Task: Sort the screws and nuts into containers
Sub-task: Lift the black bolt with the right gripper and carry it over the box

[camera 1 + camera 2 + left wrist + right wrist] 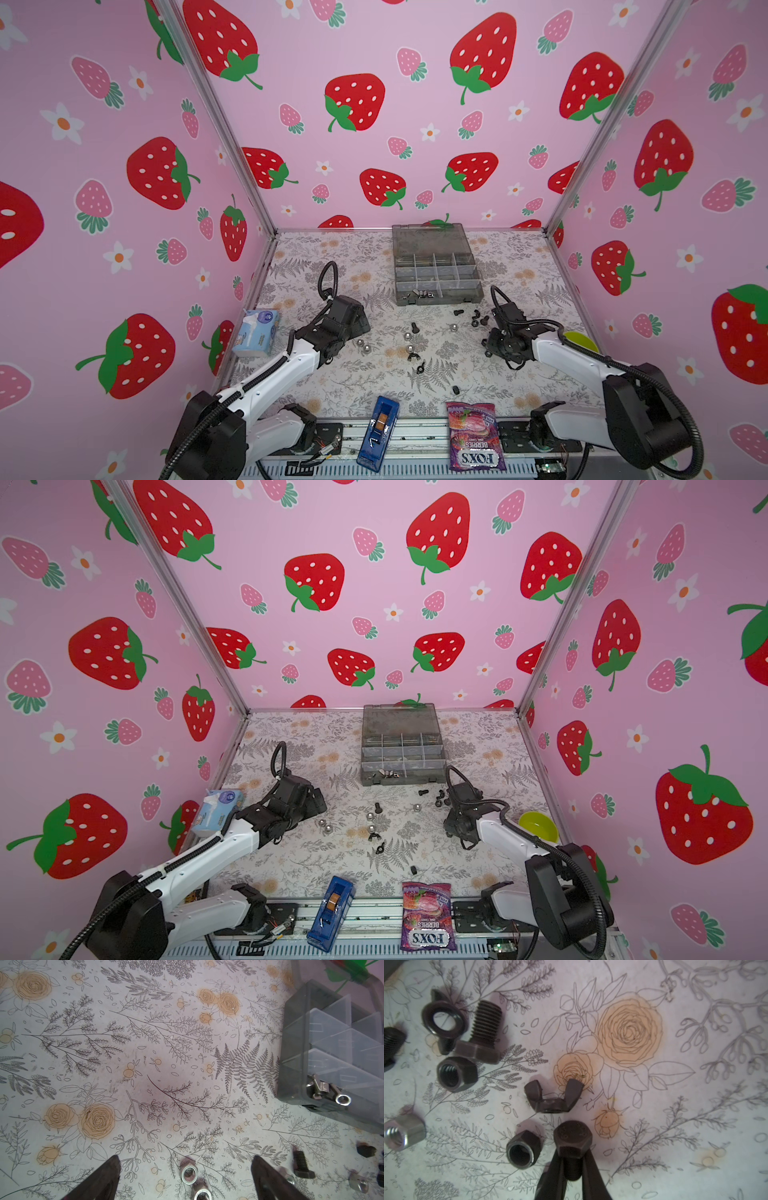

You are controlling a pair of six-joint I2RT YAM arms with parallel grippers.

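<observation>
Your right gripper (572, 1158) pinches the black screw (572, 1139) by its round shank; lift crooked and it may slip out. Your left gripper (186, 1157) hangs spread, empty.

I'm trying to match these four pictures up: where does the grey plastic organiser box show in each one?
In both top views: the organiser box sits at the far middle of the table, lid open.
Left wrist view: at the picture's right edge, partly cut off.
Right wrist view: cannot be made out.
Shared landmark: the silver pieces in its front corner cell, seen in the top and left wrist views.
</observation>
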